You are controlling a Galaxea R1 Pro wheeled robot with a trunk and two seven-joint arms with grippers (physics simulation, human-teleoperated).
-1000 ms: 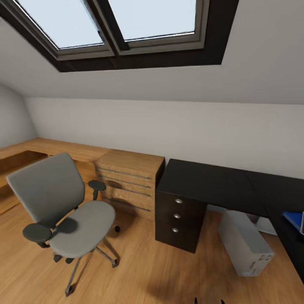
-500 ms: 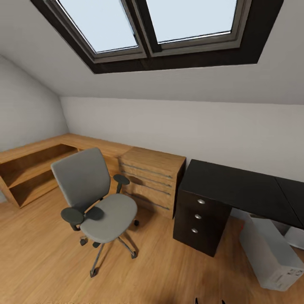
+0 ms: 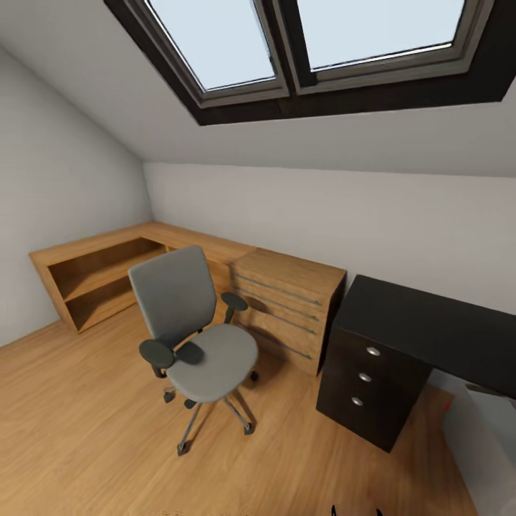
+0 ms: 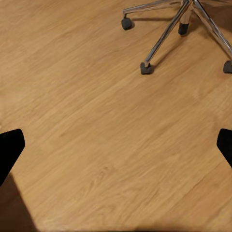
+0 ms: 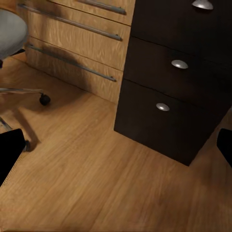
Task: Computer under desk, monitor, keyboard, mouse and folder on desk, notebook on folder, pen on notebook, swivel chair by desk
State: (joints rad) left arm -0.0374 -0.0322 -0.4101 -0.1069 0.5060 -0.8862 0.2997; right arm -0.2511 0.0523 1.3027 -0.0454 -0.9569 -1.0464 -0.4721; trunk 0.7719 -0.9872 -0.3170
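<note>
A grey fabric swivel chair (image 3: 193, 333) with dark armrests and a chrome five-star base stands on the wood plank floor (image 3: 93, 430) of the attic bedroom, ahead of the left claw (image 4: 116, 145), its seat bare. The left wrist view looks down on floorboards with the chair's chrome spokes and black casters (image 4: 145, 67) just beyond that claw, whose two dark fingertips (image 4: 9, 147) sit wide apart with nothing between them.

The right claw (image 5: 116, 145) likewise hangs spread and empty over the floor. Ahead of it rises the black three-drawer unit (image 5: 181, 82) with round silver knobs, part of the glossy black desk (image 3: 437, 326); beside the unit, toward the chair, stands a light-wood dresser (image 3: 287, 304) with long metal handles.

A corner of the light grey computer tower (image 3: 487, 444) shows on the floor under the desk, beyond the drawer unit. Low wooden shelving (image 3: 93, 276) runs along the wall behind the chair, under dark-framed skylights (image 3: 315, 43).
</note>
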